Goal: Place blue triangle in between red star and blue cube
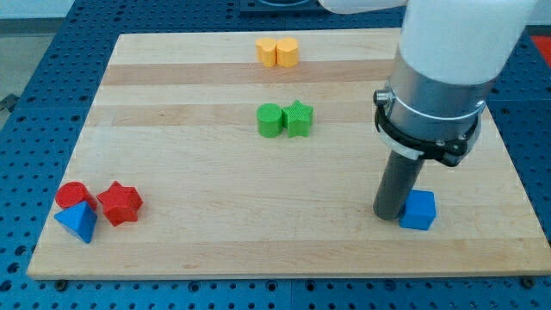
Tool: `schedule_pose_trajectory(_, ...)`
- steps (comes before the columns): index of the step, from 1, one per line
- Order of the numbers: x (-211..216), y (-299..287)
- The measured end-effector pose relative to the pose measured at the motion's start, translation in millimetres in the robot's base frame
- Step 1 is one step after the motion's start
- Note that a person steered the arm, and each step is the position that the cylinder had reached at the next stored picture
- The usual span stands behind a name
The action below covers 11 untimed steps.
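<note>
The blue triangle (77,221) lies near the board's bottom left corner, touching the red cylinder (71,195) above it. The red star (119,203) sits just to the right of them, close to the triangle. The blue cube (418,210) is at the bottom right of the board. My tip (389,213) rests on the board right against the cube's left side, far to the right of the triangle and the star.
A green cylinder (269,120) and a green star (298,118) sit together at the board's middle. Two yellow blocks (277,52) sit at the top edge. The wooden board (215,215) lies on a blue perforated table.
</note>
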State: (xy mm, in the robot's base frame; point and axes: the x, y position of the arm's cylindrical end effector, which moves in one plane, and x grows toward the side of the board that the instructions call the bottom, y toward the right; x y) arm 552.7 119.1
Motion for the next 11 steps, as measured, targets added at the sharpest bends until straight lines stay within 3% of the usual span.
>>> schedule_pose_trajectory(1, -17.5, -11.1)
schedule_pose_trajectory(2, -1.1, -39.7)
schedule_pose_trajectory(3, 59.4, -88.2)
schedule_pose_trajectory(4, 65.9, -141.2)
schedule_pose_trajectory(6, 65.4, -373.8)
schedule_pose_trajectory(7, 63.0, -422.4)
schedule_pose_trajectory(8, 59.4, -423.3)
schedule_pose_trajectory(10, 5.5, -423.3)
schedule_pose_trajectory(11, 4.9, -418.7)
